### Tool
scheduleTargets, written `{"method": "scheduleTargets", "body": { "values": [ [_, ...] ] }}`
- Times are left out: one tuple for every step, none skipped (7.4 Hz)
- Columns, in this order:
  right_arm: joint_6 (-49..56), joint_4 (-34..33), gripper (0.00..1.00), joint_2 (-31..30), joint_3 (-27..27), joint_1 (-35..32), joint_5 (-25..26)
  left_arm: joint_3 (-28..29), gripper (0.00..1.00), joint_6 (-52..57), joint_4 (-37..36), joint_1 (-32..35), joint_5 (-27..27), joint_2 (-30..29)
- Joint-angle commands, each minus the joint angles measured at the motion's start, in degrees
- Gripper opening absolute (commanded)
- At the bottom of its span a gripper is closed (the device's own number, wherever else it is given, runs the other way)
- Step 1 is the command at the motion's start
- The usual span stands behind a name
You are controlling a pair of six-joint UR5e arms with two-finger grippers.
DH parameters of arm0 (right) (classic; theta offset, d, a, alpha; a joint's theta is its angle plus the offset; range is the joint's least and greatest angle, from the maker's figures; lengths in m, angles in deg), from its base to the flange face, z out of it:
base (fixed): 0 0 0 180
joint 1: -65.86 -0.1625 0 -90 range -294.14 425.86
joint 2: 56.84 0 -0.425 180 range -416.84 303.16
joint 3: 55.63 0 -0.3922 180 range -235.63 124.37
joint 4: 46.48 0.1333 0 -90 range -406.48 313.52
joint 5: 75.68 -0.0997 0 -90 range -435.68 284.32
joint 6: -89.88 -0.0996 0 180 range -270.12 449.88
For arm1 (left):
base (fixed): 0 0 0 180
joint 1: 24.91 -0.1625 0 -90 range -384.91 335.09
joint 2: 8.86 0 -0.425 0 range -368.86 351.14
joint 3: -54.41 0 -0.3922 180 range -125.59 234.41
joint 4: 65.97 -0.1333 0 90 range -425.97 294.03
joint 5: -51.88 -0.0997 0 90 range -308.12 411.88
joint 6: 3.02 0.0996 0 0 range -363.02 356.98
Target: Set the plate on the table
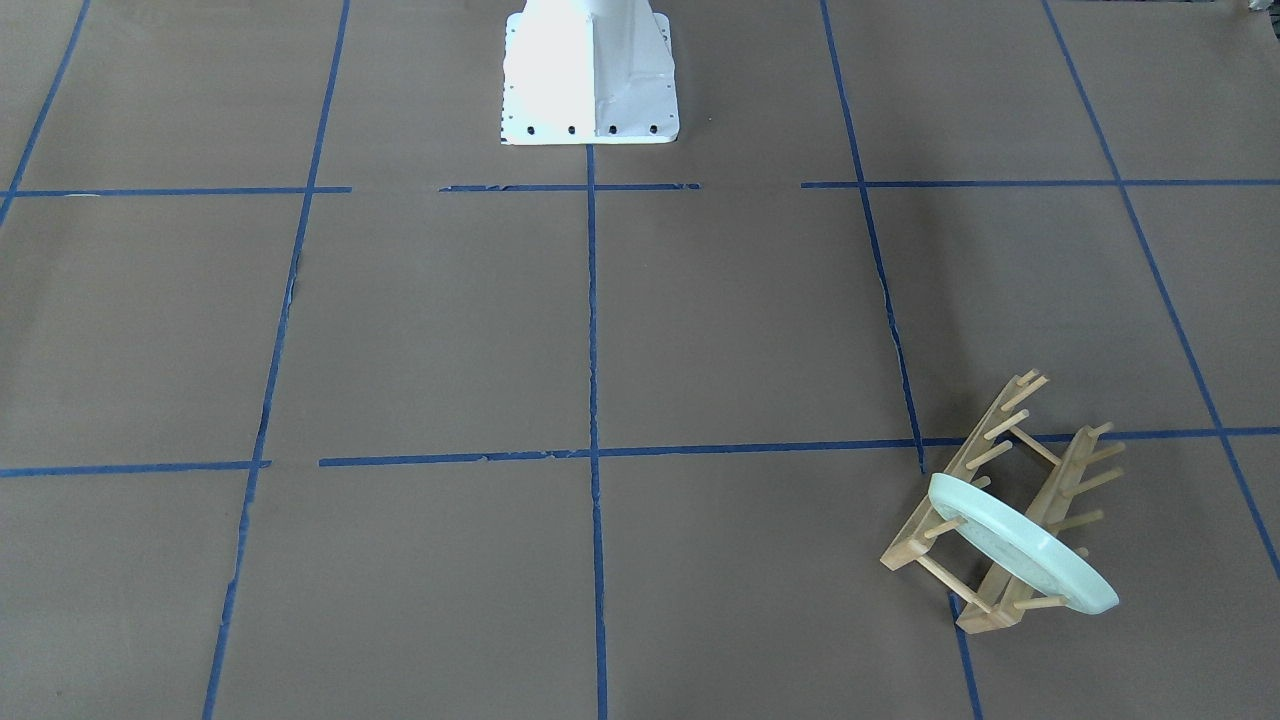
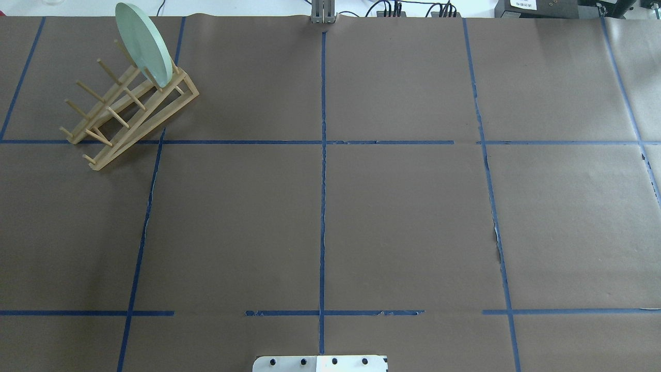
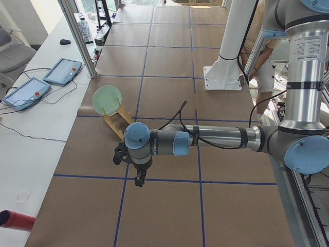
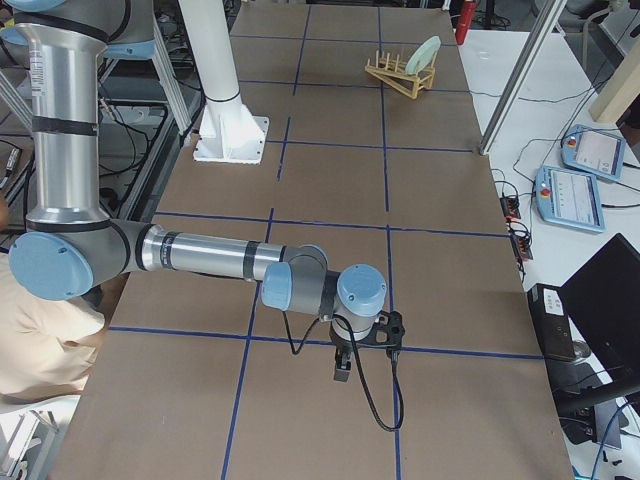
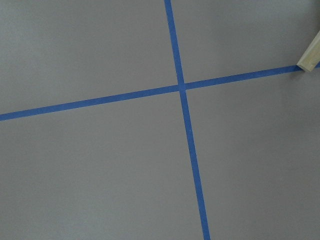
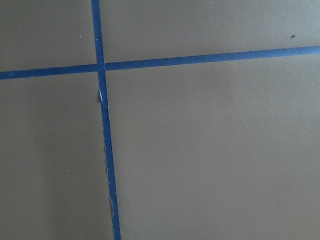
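Note:
The pale mint-green plate (image 1: 1020, 545) stands on edge between the pegs of a light wooden rack (image 1: 1000, 470), at the far left of the table (image 2: 403, 217) in the overhead view. The plate (image 2: 142, 44) and rack (image 2: 124, 111) show there with no arm near them. My left gripper (image 3: 138, 177) shows only in the exterior left view, hanging above the table some way short of the plate (image 3: 106, 98). My right gripper (image 4: 343, 368) shows only in the exterior right view, far from the plate (image 4: 427, 50). I cannot tell whether either is open or shut.
The white robot base (image 1: 590, 75) stands at the table's near middle edge. Teach pendants (image 3: 61, 69) and cables lie on the white bench beyond the table's far edge. A wooden rack corner (image 5: 311, 55) shows in the left wrist view. A person (image 4: 40, 350) stands behind the robot.

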Motion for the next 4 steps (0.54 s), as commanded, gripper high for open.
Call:
{"method": "scheduleTargets", "body": {
  "values": [
    [0.00, 0.00, 1.00, 0.00, 0.01, 0.00, 0.00, -0.54, 1.00, 0.09, 0.13, 0.00, 0.01, -0.71],
    [0.00, 0.00, 1.00, 0.00, -0.08, 0.00, 0.00, -0.89, 1.00, 0.00, 0.31, 0.00, 0.01, -0.63],
    [0.00, 0.00, 1.00, 0.00, 0.01, 0.00, 0.00, -0.98, 1.00, 0.09, 0.31, 0.09, 0.09, -0.11],
    [0.00, 0.00, 1.00, 0.00, 0.01, 0.00, 0.00, -1.51, 1.00, 0.09, 0.31, -0.09, -0.17, -0.88]
  ]
}}
